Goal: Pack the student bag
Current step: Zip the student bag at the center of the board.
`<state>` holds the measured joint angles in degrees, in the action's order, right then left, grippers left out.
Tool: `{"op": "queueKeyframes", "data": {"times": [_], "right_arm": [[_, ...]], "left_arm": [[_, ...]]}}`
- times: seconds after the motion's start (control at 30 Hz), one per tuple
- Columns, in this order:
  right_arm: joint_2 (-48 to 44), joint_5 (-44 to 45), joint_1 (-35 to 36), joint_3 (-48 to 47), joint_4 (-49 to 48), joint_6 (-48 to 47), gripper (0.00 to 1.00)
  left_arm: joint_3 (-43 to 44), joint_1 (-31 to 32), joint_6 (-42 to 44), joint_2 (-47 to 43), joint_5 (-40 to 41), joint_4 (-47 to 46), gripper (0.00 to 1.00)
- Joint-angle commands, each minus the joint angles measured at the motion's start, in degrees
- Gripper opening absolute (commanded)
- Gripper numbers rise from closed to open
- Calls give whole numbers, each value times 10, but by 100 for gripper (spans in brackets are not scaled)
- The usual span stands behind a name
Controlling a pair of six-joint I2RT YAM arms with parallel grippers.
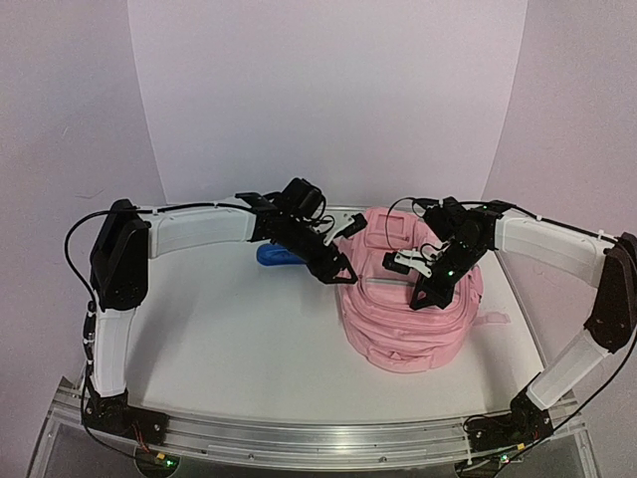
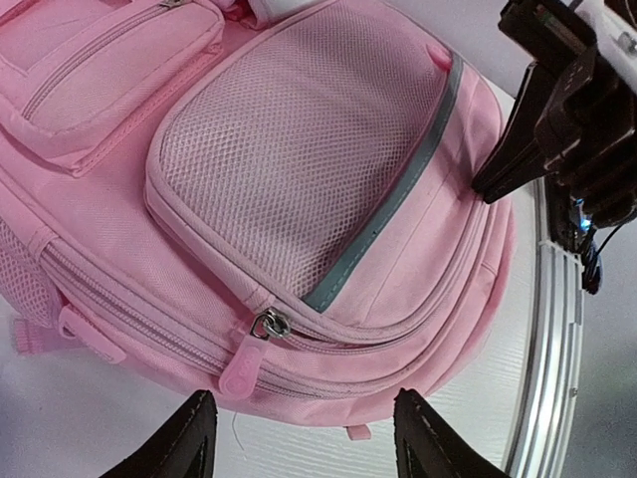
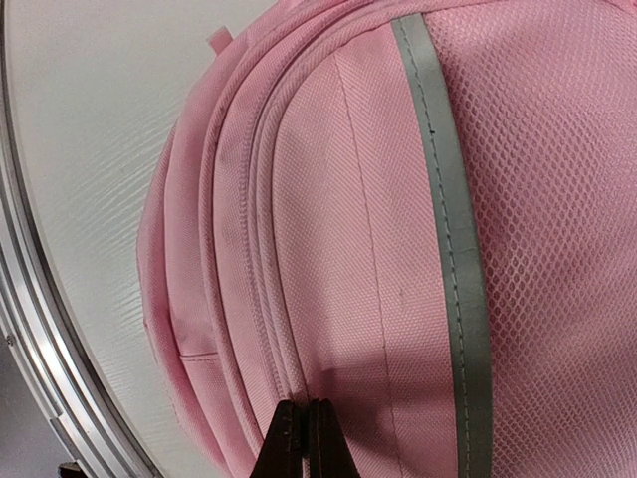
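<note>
The student bag (image 1: 413,309), a soft pink backpack with grey trim, lies on the white table right of centre. My left gripper (image 1: 343,271) hovers at the bag's left edge. Its jaws are open, with nothing between the fingers (image 2: 189,438). In the left wrist view a pink zip pull (image 2: 244,363) hangs from a metal slider (image 2: 269,324) just ahead of the left finger. My right gripper (image 3: 306,443) is shut. Its tips press into the bag's fabric (image 3: 348,249) beside the zip seam, and it shows on top of the bag (image 1: 426,294) in the top view.
A blue object (image 1: 271,255) lies on the table behind the left arm, partly hidden by it. A mesh front pocket (image 2: 299,149) with a grey strip faces the left wrist camera. The table's metal rail (image 3: 40,329) runs close to the bag.
</note>
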<state>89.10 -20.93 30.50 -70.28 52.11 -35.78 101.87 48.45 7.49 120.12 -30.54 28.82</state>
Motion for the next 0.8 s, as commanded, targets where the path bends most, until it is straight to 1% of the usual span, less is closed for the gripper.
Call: {"op": "queueKeyframes", "data": {"times": [0.0, 0.1, 0.27, 0.47, 0.7, 0.77], "right_arm": [[-1, 5, -8, -8, 33, 10, 0], [0, 7, -7, -8, 33, 11, 0], [2, 8, -8, -6, 33, 12, 0], [3, 8, -8, -5, 32, 15, 0], [7, 7, -9, -6, 31, 18, 0], [8, 7, -9, -7, 31, 19, 0]], "left_arm": [[35, 8, 71, 16, 34, 29, 58], [28, 9, 86, 15, 44, 21, 54], [34, 10, 108, 27, 58, 15, 43], [47, 12, 120, 47, 56, 5, 39], [63, 16, 123, 66, 56, -4, 39], [72, 18, 123, 73, 53, 0, 37]]}}
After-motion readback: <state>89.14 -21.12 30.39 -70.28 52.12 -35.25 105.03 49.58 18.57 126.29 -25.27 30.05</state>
